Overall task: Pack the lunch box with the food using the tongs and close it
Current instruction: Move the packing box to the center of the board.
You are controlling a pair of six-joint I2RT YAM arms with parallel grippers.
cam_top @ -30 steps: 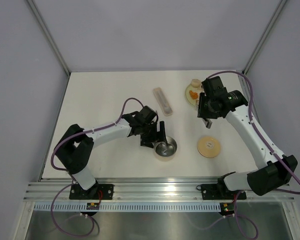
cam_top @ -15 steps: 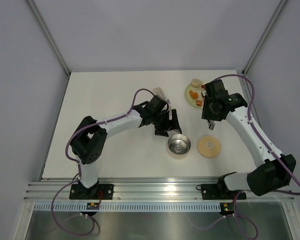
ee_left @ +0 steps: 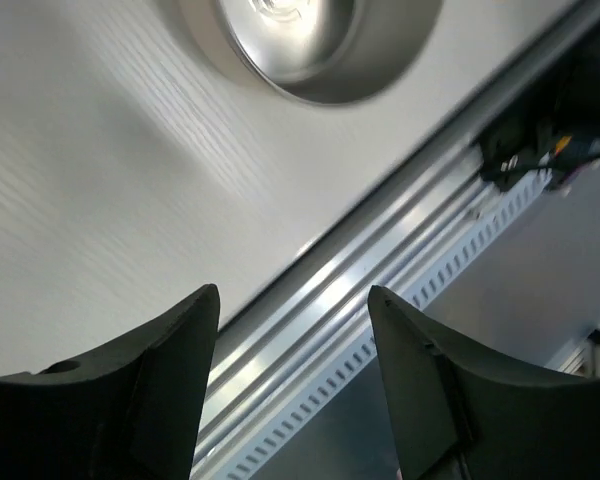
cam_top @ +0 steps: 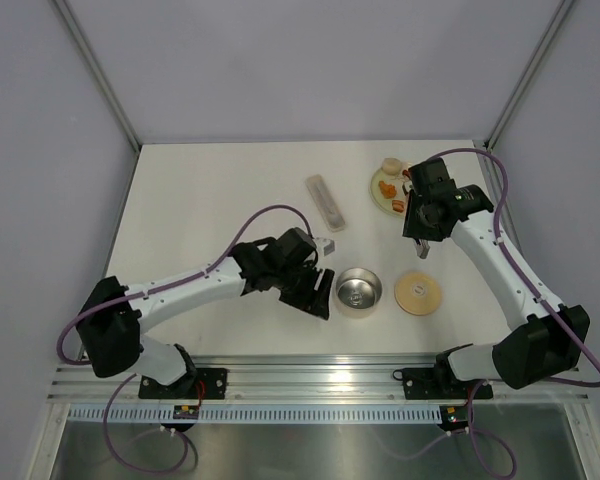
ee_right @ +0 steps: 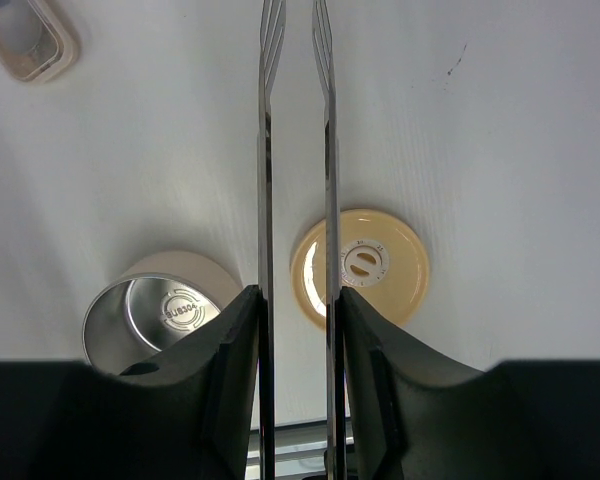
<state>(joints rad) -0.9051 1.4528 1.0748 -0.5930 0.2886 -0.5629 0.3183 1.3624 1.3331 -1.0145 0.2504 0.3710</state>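
Observation:
The lunch box [cam_top: 359, 290] stands open near the table's front, steel inside showing [ee_right: 165, 310], also at the top of the left wrist view [ee_left: 310, 40]. Its tan lid [cam_top: 419, 293] lies flat to its right [ee_right: 365, 265]. The food [cam_top: 386, 187], orange pieces and a beige bun, sits on the pale plate [cam_top: 376, 197] at the back right. My right gripper [ee_right: 295, 300] is shut on the tongs [ee_right: 265, 150], hovering between plate and lid [cam_top: 418, 228]. My left gripper [cam_top: 320, 292] is open and holds nothing, just left of the lunch box, aimed at the front rail [ee_left: 293, 292].
A pale oblong case [cam_top: 326, 202] lies behind the lunch box, its corner at the top left of the right wrist view [ee_right: 20, 35]. The aluminium rail [cam_top: 310, 375] runs along the table's front edge. Grey walls close in the table on three sides.
The lunch box has slid right, nearer the lid. My left gripper let it go, swung behind it, then came back to its left with narrower jaws. The right arm barely shifted.

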